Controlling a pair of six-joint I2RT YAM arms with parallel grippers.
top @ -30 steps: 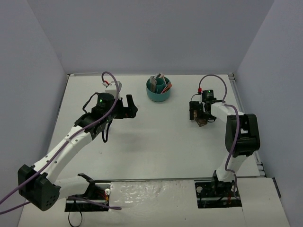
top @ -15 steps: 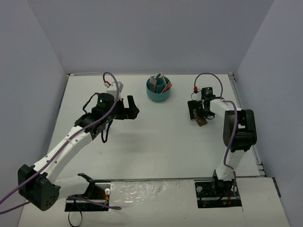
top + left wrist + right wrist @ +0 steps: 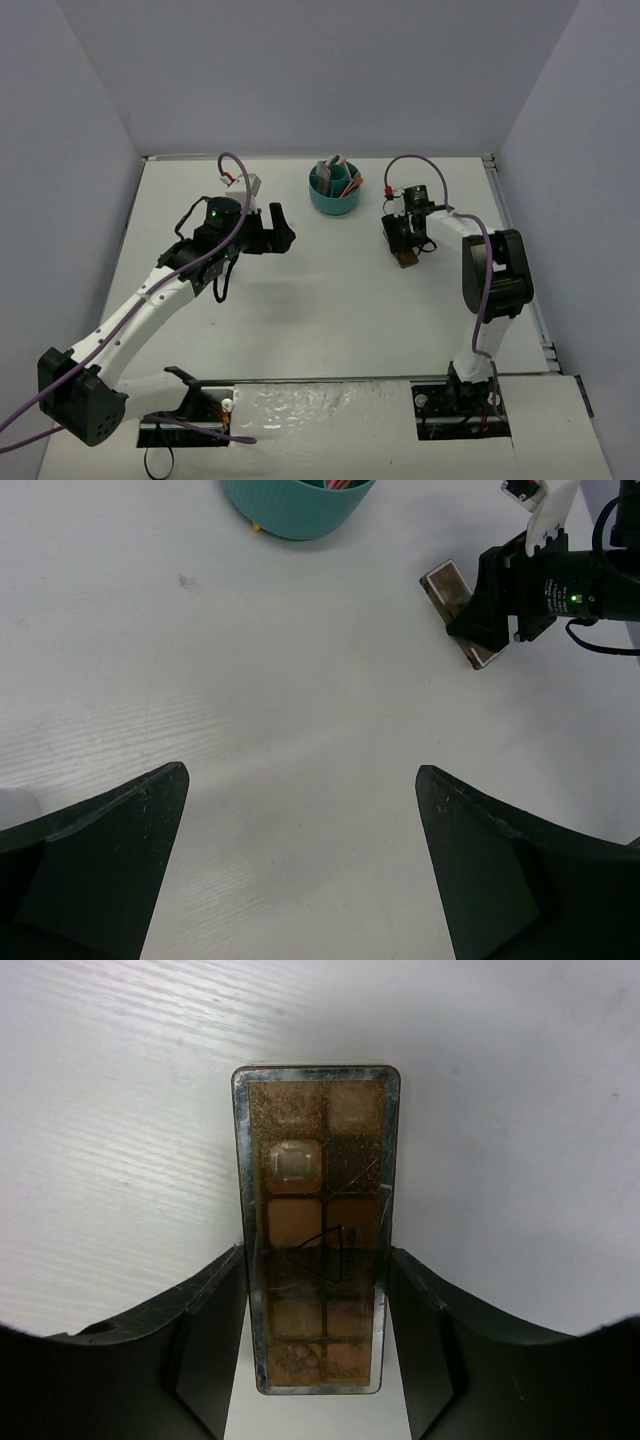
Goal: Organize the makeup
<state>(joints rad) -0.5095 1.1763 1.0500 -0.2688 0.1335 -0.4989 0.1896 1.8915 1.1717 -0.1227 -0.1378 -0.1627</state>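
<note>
White table [image 3: 320, 310]: most makeup [image 3: 335, 172] already stands in the teal cup [image 3: 335, 205]; right gripper [image 3: 316, 1260] pinches the seemingly last palette [image 3: 318, 1160], left gripper [image 3: 300, 780] gapes empty.

The white-and-black left arm [image 3: 150, 290] stretches diagonally forward from its base. Its black two-finger left gripper [image 3: 281, 226] is held level and points right, with the jaws spread wide. The white right arm [image 3: 490, 270] rises from its base and bends at the elbow, its wrist reaching left. The black right gripper [image 3: 318, 1275] points down, and its fingers [image 3: 215, 1310] touch both long edges of a flat brown eyeshadow palette [image 3: 318, 1150].
</note>
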